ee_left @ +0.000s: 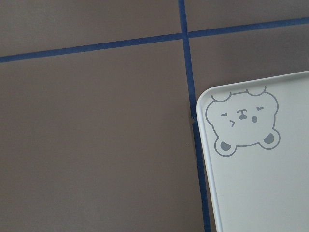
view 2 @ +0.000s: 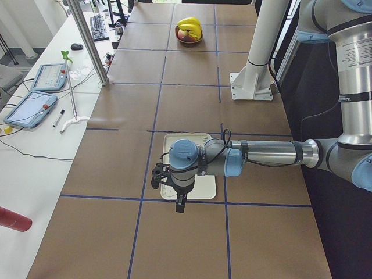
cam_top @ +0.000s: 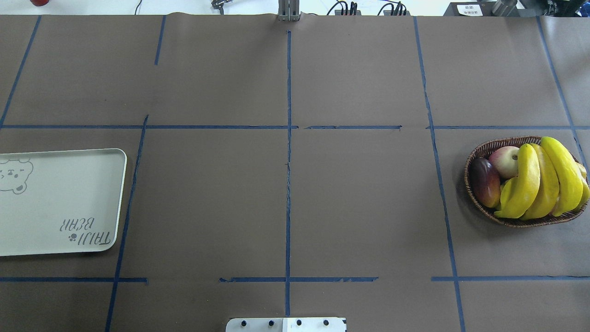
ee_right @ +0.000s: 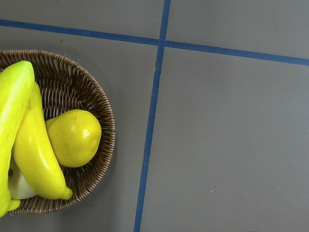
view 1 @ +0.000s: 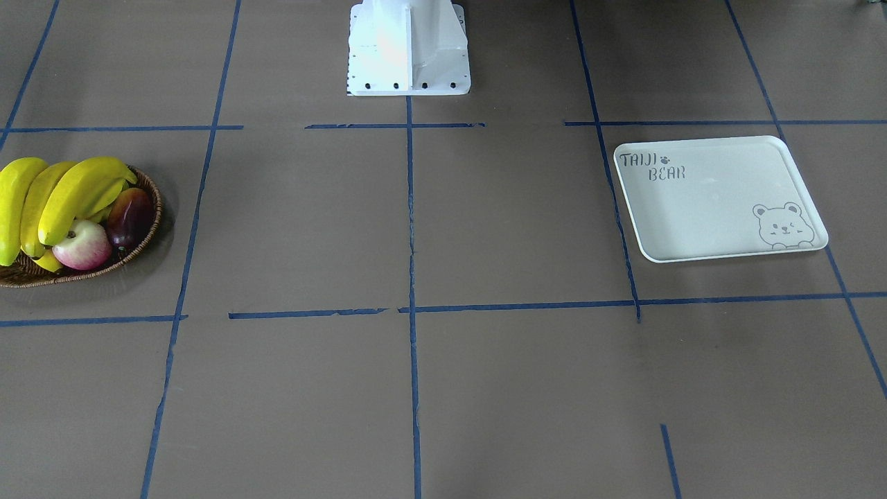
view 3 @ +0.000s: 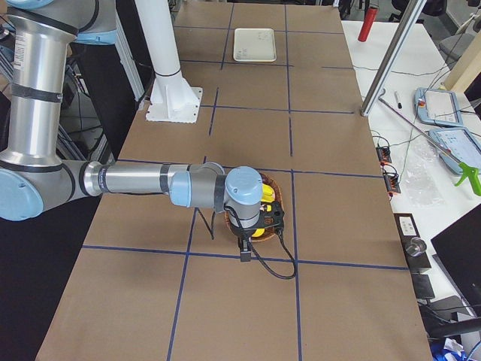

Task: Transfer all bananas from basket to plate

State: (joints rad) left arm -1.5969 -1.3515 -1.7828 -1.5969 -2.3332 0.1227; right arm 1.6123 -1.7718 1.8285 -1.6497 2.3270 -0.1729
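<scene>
While heaped in the basket (cam_top: 502,139) at the overhead view's right edge, hemmed by neighbours: bananas (cam_top: 537,182) against a pink apple (cam_top: 505,161), a dark red fruit (cam_top: 484,182) and a yellow pear (ee_right: 73,137). Across the brown bench (cam_top: 359,207), at the left edge, the plate (cam_top: 60,203). Over the basket's near rim in the right-side view, the right end effector (view 3: 246,254), high above the bananas. Over the plate's near edge in the left-side view, the left end effector (view 2: 180,204), well apart from them. Cannot tell whether either is open or closed.
</scene>
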